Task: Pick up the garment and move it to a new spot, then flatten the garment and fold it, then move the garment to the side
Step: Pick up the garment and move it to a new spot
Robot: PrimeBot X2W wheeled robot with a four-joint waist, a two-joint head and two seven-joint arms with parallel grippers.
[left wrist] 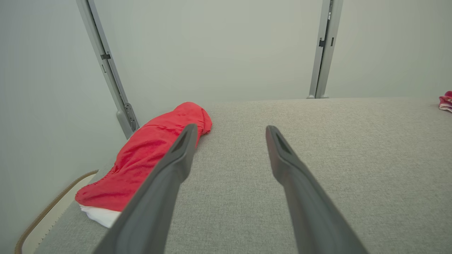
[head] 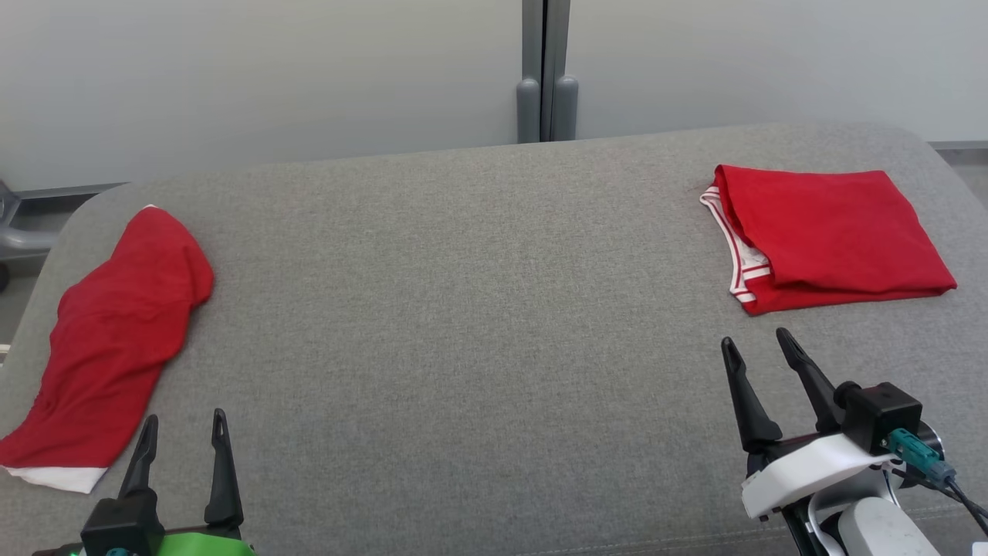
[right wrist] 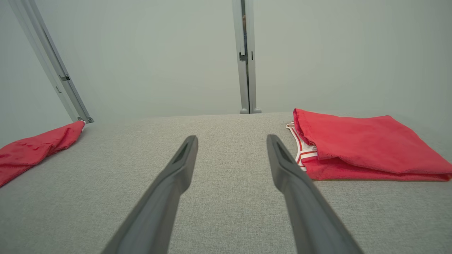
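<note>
A crumpled red garment (head: 116, 332) with a white hem lies at the left edge of the grey padded table (head: 463, 309); it also appears in the left wrist view (left wrist: 148, 158) and in the right wrist view (right wrist: 31, 148). A second red garment (head: 830, 235), folded, with red-and-white striped trim, rests at the far right (right wrist: 363, 148). My left gripper (head: 183, 428) stands open near the front left, just right of the crumpled garment's hem, holding nothing (left wrist: 229, 130). My right gripper (head: 758, 341) is open below the folded garment, apart from it (right wrist: 231, 139).
A pale wall with a grey vertical post (head: 546, 77) rises behind the table. The table's rounded left edge (head: 31, 255) lies right beside the crumpled garment. Bare grey fabric spreads between the two garments.
</note>
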